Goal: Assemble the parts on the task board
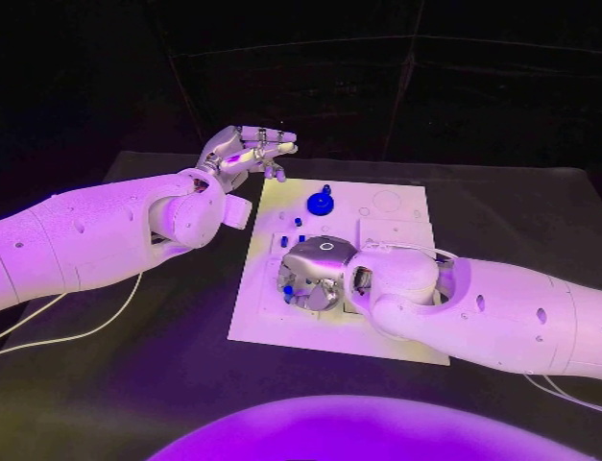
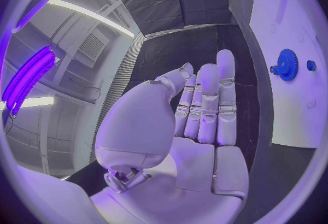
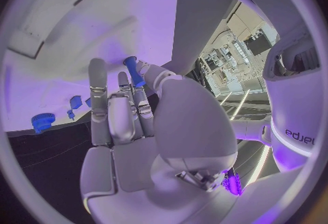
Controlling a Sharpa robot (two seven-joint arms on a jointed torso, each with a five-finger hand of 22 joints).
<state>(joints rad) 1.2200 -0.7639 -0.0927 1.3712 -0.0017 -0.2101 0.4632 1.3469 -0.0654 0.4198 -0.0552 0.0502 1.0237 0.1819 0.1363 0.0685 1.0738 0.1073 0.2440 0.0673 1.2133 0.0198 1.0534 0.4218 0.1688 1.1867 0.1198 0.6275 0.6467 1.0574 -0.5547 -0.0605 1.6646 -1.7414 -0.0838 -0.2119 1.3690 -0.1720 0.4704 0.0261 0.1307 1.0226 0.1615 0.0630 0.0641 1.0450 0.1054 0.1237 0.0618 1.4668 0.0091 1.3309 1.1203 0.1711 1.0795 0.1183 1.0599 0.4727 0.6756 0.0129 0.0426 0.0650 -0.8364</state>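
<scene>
The white task board (image 1: pixel 331 328) lies in the middle of the black table. A blue gear (image 1: pixel 322 203) stands near its far end, and it is also in the left wrist view (image 2: pixel 287 64) and the right wrist view (image 3: pixel 42 122). Small blue pegs (image 1: pixel 300 224) lie just in front of the gear. My right hand (image 1: pixel 318 273) hovers low over the board's left middle and is opening around a blue peg (image 3: pixel 133 70) between thumb and fingers. My left hand (image 1: pixel 246 152) is raised beyond the board's far left corner, fingers stretched out (image 2: pixel 208 104), holding nothing.
A raised white block (image 1: pixel 392 233) sits on the board's right side near the gear. White cables (image 1: pixel 55 333) trail over the table at the left. Bare black table (image 1: pixel 522 211) lies to the right of the board.
</scene>
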